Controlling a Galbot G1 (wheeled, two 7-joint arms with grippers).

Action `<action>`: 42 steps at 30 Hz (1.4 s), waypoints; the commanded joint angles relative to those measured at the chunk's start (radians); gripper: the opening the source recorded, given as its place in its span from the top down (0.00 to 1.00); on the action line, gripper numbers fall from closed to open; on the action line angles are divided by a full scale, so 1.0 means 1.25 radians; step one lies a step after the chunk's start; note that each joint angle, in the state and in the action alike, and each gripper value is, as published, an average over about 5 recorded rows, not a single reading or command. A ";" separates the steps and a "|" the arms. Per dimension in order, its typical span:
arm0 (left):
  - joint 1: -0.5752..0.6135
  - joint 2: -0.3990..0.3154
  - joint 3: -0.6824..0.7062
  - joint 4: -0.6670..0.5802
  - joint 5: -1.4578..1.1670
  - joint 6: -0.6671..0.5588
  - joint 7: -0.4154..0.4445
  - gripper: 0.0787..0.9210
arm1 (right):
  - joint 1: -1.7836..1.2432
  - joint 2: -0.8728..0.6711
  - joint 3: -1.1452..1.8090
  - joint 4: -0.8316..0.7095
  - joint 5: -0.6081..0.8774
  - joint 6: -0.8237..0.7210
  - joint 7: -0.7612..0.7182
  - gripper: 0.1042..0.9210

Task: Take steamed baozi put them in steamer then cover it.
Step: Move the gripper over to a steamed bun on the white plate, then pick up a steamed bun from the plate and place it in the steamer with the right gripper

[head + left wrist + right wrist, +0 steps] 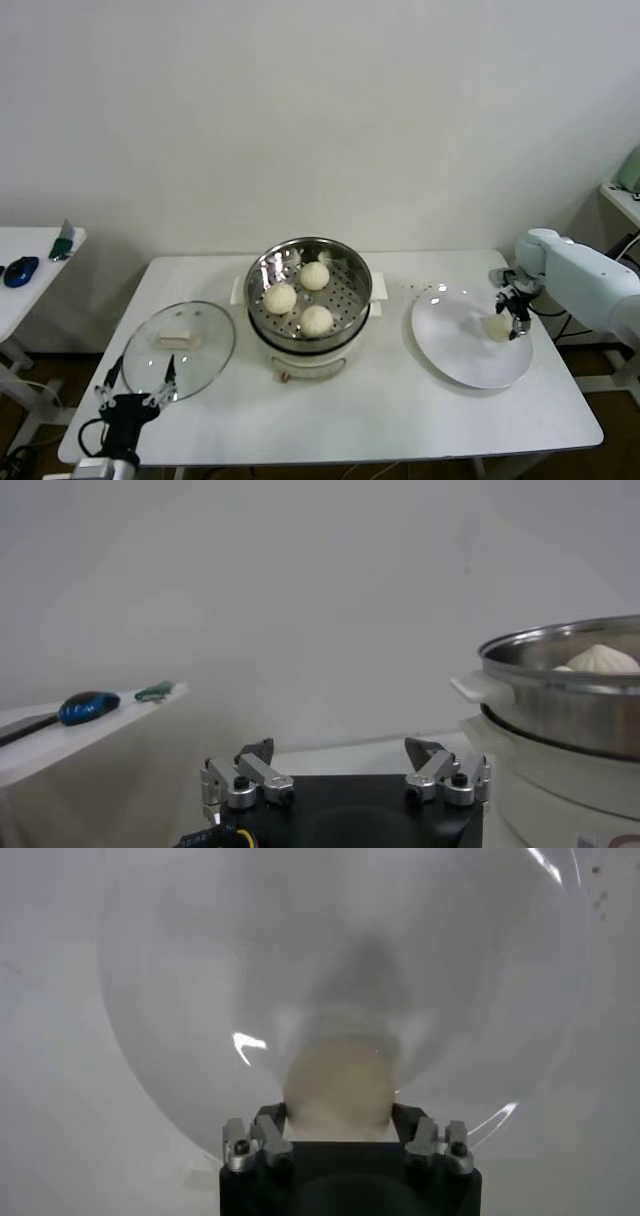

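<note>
Three baozi (299,288) already sit in the steamer (309,300) at the middle of the head view, spread over its perforated floor with a gap toward the front right where one more would fit. The fourth baozi (498,327) lies on the white plate (462,350) at the right of the frame, near the plate's right edge. The right gripper (513,318) has its fingers down on either side of that bun; in the right wrist view the fingers (268,1130) straddle its flanks, and the jaws are only now closing on the fourth baozi (338,1088), which rests on the plate and is not yet lifted. A grip low across the widest part of the soft dough seems chosen to keep it from slipping.

The cover (180,345) lies flat on the table (380,420) at lower left, handle up, just beside the steamer and ready for the last step. The left gripper (135,385) waits at the cover's near edge with its jaws wide apart, holding nothing, probably parked there for the lid.
</note>
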 commanded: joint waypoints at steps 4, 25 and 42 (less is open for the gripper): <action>0.004 0.002 -0.004 0.001 0.001 -0.003 0.000 0.12 | 0.004 -0.002 0.002 0.003 0.033 -0.006 -0.003 0.31; 0.002 0.015 0.014 0.003 -0.014 -0.018 0.006 0.12 | 0.490 0.033 -0.282 0.270 0.510 -0.222 0.002 0.33; -0.023 0.046 0.037 0.004 -0.013 -0.018 0.010 0.12 | 0.588 0.241 -0.405 0.489 0.787 -0.341 0.112 0.33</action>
